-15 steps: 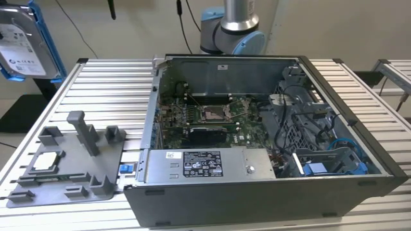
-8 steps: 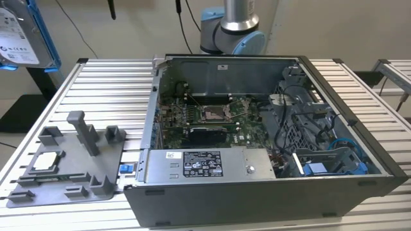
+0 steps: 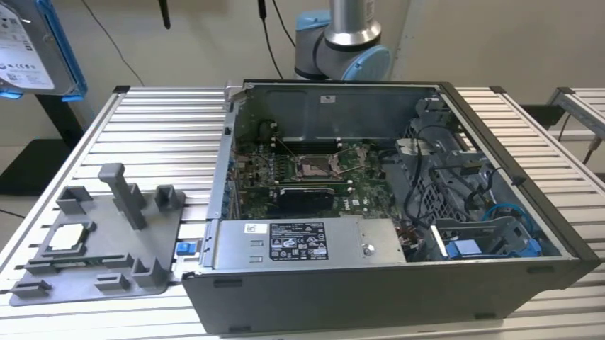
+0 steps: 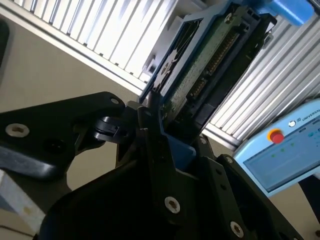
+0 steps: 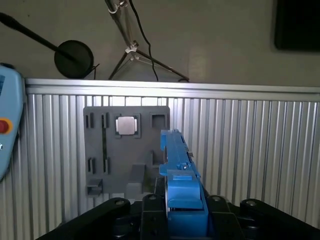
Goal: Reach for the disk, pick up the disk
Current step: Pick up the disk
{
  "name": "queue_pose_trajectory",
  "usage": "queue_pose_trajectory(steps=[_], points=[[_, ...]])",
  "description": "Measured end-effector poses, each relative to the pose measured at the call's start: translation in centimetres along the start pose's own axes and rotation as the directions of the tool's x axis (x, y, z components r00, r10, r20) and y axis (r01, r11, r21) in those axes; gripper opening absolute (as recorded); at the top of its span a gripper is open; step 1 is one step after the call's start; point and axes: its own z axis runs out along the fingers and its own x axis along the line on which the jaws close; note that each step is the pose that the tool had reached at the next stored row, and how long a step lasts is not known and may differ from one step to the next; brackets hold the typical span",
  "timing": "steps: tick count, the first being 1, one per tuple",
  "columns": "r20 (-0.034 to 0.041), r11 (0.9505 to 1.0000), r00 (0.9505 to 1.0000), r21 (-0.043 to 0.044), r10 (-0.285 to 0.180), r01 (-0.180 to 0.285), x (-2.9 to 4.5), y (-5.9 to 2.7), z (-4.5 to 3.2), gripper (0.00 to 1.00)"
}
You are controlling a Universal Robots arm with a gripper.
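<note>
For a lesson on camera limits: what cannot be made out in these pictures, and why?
Exterior view: disk cut off by the picture's top and left edges.
First wrist view: disk edge-on, so its label is hidden; tray corner behind the disk.
Second wrist view: disk's lower end hidden by the gripper.
Exterior view: case floor under the power supply covered by it.
</note>
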Motion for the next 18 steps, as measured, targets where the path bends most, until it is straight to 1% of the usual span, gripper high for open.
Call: queue_pose_trajectory(steps=[3, 4, 7, 8, 9, 10, 11, 12, 18], points=[[-0.0002, 1.0, 1.0, 0.002, 0.0, 0.0, -0.06, -0.02, -0.93, 0.0], [-0.0001, 1.0, 1.0, 0.0039, -0.001, 0.001, -0.07, -0.03, -1.16, 0.0], [-0.0002, 0.9999, 1.0, 0.0169, -0.003, 0.003, -0.07, -0.01, -1.53, 0.0], [-0.0002, 0.9996, 1.0, 0.0275, -0.003, 0.003, -0.05, 0.0, -1.53, 0.0], [-0.0002, 0.9995, 1.0, 0.0309, -0.004, 0.004, -0.05, 0.0, -1.54, 0.0], [0.0007, 0.9993, 1.0, 0.0369, -0.004, 0.004, -0.05, 0.0, -1.54, 0.0], [0.0015, 0.999, 1.0, 0.0448, -0.004, 0.004, -0.04, 0.01, -1.53, 0.0], [0.0017, 0.9988, 1.0, 0.0481, -0.004, 0.004, -0.03, 0.01, -1.53, 0.0], [0.0017, 0.9988, 1.0, 0.0487, -0.005, 0.005, -0.03, -0.08, -1.52, 0.0]])
